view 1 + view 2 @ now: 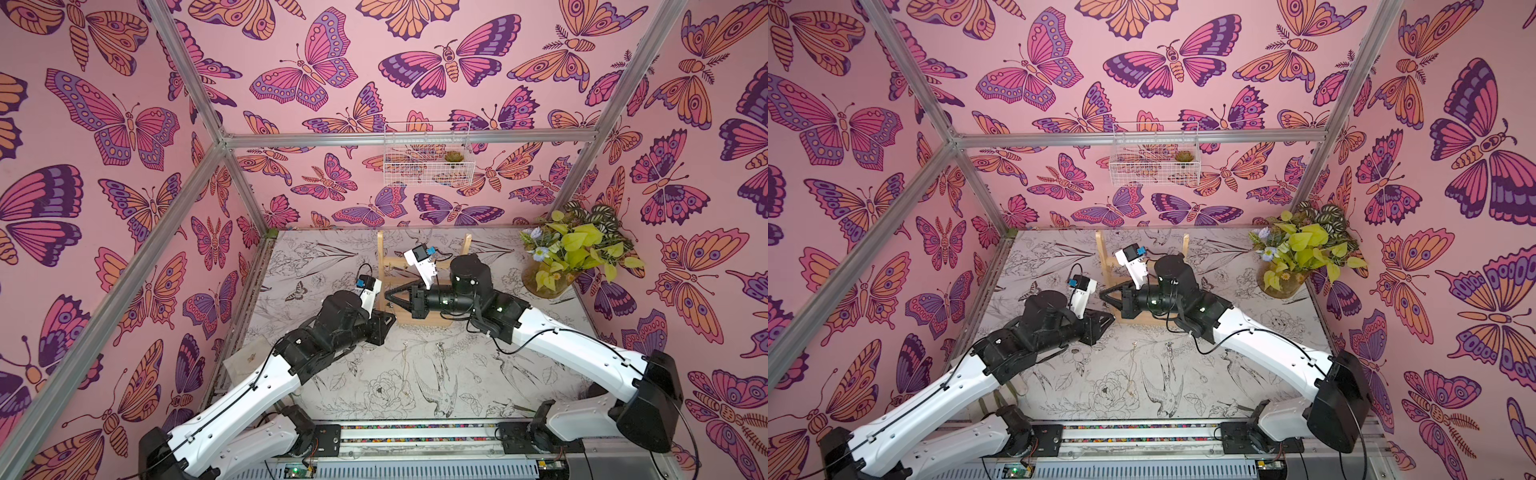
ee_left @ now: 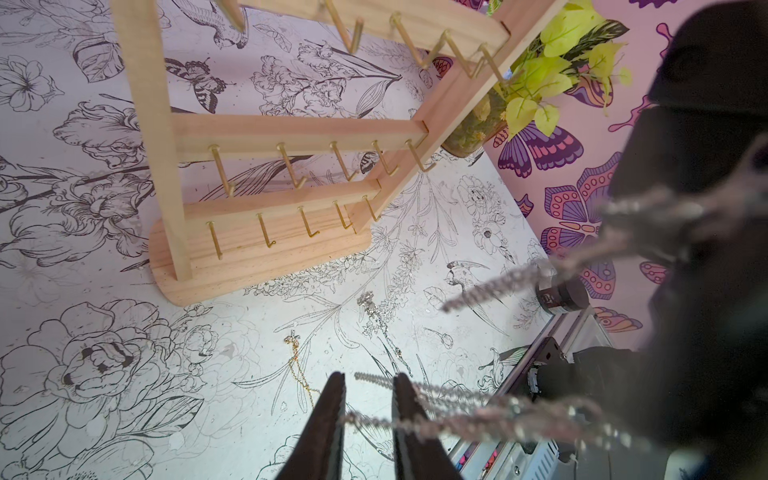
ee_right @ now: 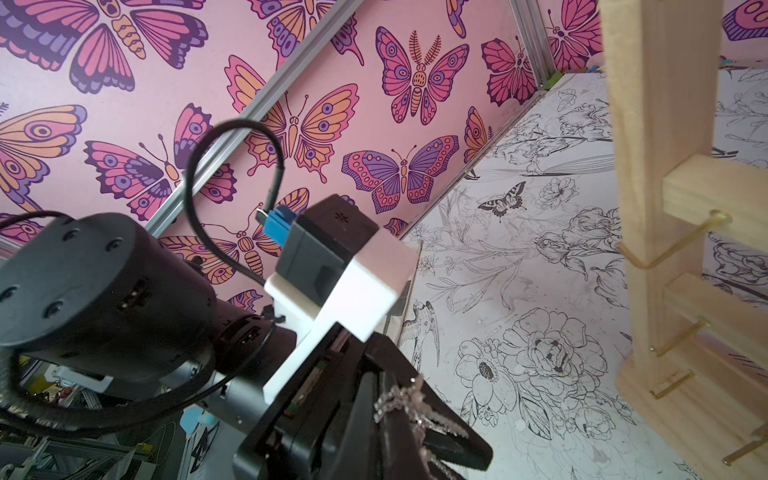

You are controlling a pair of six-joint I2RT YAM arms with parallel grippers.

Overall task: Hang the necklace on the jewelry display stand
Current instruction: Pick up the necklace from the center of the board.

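**Necklace** (image 2: pixel 296 357): a thin gold chain with a small cross pendant. It lies loose on the desk (image 1: pixel 519 374) near the middle, in front of the stand's base. Neither gripper touches it.

**Stand** (image 2: pixel 291 129): upright near the middle of the desk, with its base flat on the desk. Its hook rows face the near edge.

**Silver chain** (image 2: pixel 498 419): a second, sparkly chain, up off the desk in front of the stand. It is strung between the two grippers, above the necklace.

**Left gripper** (image 2: pixel 370 386): the jaws are partly spread with a clear gap between them. Strands of the silver chain run across both fingers. Whether they bear on the chain is unclear.

**Right gripper** (image 1: pixel 388 296): the jaws are pressed together to a point, pinching the silver chain. Its tip is just beside the left gripper, a little higher up.

**Silver piece** (image 2: pixel 372 307): a small piece of jewellery lying on the desk to the right of the necklace, in front of the stand's base, near both.

**Plant** (image 1: pixel 577 249): in the far right corner of the desk, well apart from the stand.

**Wire basket** (image 1: pixel 428 153): white, on the back wall above the stand.
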